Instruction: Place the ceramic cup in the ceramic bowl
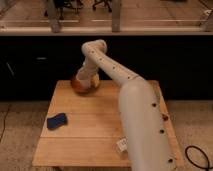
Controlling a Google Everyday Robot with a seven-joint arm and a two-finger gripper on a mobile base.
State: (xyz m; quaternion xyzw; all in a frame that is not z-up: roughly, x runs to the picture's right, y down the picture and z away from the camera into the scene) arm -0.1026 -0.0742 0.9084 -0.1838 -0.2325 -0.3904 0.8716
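Pincer [85,79] sits over ceramic bowl [80,88] at counter's [95,135] 11 o'clock, grip state unclear, bowl contents hidden.

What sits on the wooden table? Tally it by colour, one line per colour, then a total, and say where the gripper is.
Orange-brown: 1, the round orange-brown glazed ceramic bowl.
Blue: 1, the flat blue sponge-like object.
White: 1, the small white item at the front edge.
Brown: 1, the small object near the right edge.
Total: 4.
The ceramic cup is not visible. The gripper is over the bowl at the back left.
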